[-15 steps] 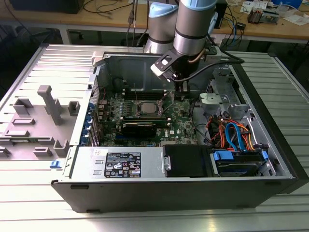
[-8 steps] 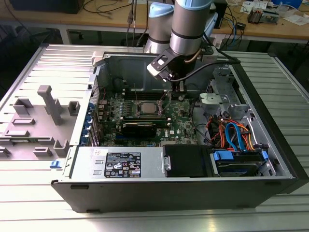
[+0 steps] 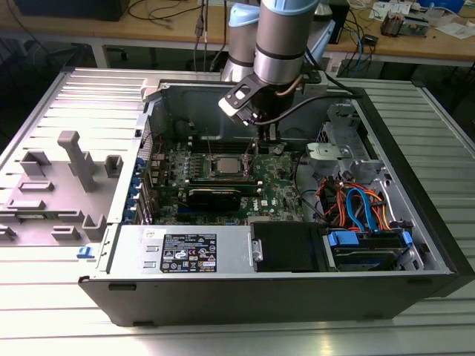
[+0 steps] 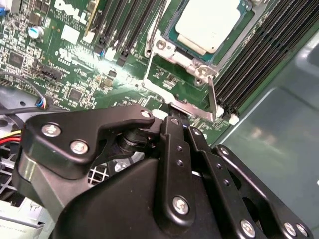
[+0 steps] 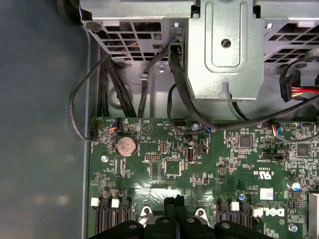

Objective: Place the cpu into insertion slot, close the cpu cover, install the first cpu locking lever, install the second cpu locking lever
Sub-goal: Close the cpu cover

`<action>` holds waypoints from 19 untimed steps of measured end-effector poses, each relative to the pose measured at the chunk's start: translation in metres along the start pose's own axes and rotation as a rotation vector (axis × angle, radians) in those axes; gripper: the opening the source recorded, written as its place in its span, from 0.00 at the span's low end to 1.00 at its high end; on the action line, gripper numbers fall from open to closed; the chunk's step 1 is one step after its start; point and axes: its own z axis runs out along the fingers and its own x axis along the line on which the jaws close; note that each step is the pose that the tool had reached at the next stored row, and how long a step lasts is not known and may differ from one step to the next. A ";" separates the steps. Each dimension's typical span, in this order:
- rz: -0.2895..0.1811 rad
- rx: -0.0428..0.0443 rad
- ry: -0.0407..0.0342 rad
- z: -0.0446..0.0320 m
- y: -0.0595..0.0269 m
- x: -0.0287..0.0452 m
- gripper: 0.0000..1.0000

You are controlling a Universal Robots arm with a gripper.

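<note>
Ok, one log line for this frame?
cpu seated | cpu cover raised beside it | gripper at cover's edge beside locking lever | jaws look shut | lever looks unlatched

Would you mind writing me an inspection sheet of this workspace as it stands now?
Surface: slatted metal table carrying an open computer case.
Job's things: cpu seated in the insertion slot; cpu cover appears to stand open beside it; whether the levers are locked is unclear.
Clutter: grey plastic fixtures on the grey panel at the exterior view's left.
Grippers: gripper low over the motherboard, at the cover's edge.
Cables: black leads beside the board's edge; orange and blue ones at the case's end on the exterior view's right.
Surroundings: wooden bench behind, with wires and gear.
</note>
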 end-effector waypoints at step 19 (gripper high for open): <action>0.000 0.0000 0.0000 -0.0002 -0.0244 0.0006 0.11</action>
